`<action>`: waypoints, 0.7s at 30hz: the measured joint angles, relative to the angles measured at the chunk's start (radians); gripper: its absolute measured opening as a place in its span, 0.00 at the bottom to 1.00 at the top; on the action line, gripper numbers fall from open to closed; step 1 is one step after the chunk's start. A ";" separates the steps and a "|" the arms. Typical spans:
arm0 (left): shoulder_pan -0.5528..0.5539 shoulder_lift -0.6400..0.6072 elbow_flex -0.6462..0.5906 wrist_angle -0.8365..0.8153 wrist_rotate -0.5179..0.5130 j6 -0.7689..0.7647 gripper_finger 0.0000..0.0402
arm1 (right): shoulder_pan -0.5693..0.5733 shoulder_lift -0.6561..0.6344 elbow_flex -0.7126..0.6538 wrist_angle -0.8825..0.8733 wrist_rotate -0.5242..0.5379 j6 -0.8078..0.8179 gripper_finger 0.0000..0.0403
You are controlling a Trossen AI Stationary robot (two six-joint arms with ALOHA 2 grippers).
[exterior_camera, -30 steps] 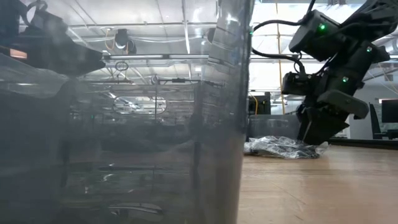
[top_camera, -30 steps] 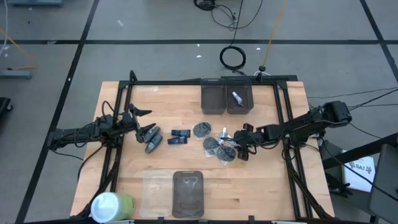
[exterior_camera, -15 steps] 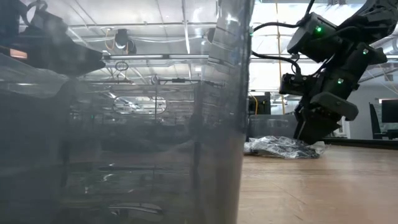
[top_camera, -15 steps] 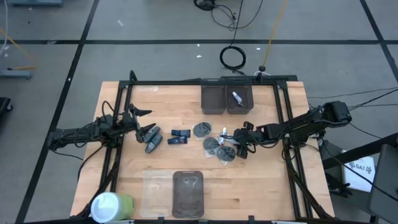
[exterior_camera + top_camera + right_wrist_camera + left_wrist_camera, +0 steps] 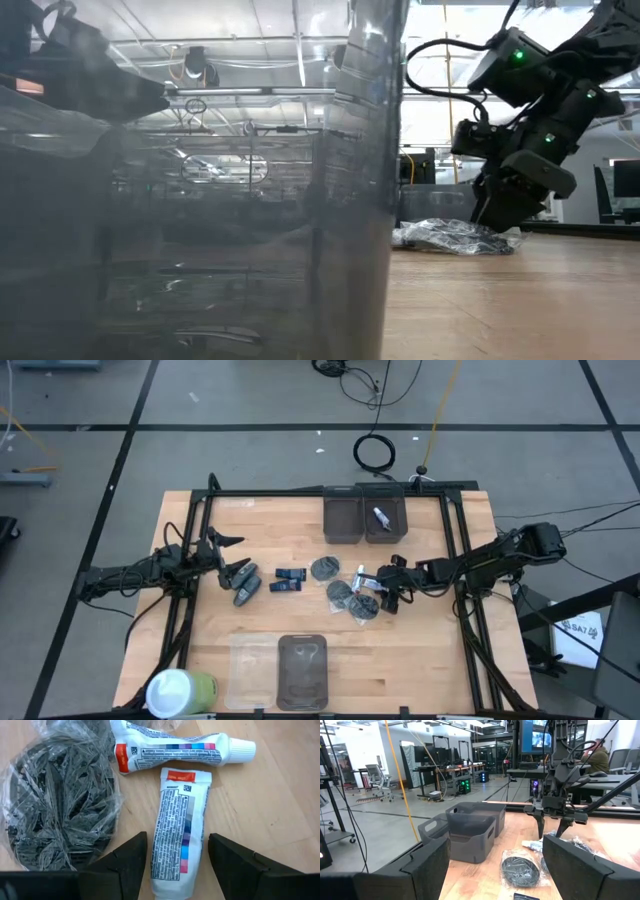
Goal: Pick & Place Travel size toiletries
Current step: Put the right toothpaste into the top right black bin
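Observation:
Several travel size toiletries lie mid-table: dark round packets (image 5: 323, 568), dark blue packs (image 5: 289, 574), grey bottles (image 5: 245, 588) and white tubes. My right gripper (image 5: 380, 584) is open and points down over two white tubes. In the right wrist view its fingers stand on either side of one tube (image 5: 179, 827), which lies flat on the wood. The second tube (image 5: 175, 750) and a dark round packet (image 5: 55, 800) lie beside it. My left gripper (image 5: 232, 557) is open and waits at the table's left, next to the grey bottles.
Two dark bins (image 5: 343, 520) stand at the far edge, the right one (image 5: 386, 522) holding a white tube. Two see-through bins (image 5: 303, 670) sit at the near edge; one fills the low view (image 5: 200, 200). A white-and-green cylinder (image 5: 180, 692) stands at the near left corner.
My right gripper has edged a little toward the table's left, over the white tubes, and its wrist has tipped slightly. The toiletries have stayed where they were.

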 joint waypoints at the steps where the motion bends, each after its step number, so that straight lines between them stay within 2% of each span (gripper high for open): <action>1: 0.000 0.000 0.000 0.000 0.000 0.000 0.77 | 0.000 0.000 -0.002 0.000 0.000 -0.001 0.50; 6: 0.000 0.000 0.000 0.000 0.000 0.000 0.77 | 0.000 0.001 -0.010 -0.003 0.000 -0.002 0.47; 15: 0.000 0.000 0.000 0.000 0.000 0.000 0.77 | 0.000 0.002 -0.011 -0.007 -0.001 -0.003 0.35; 21: 0.000 0.000 0.000 0.000 0.000 0.000 0.77 | 0.000 0.002 -0.011 -0.007 -0.001 -0.003 0.32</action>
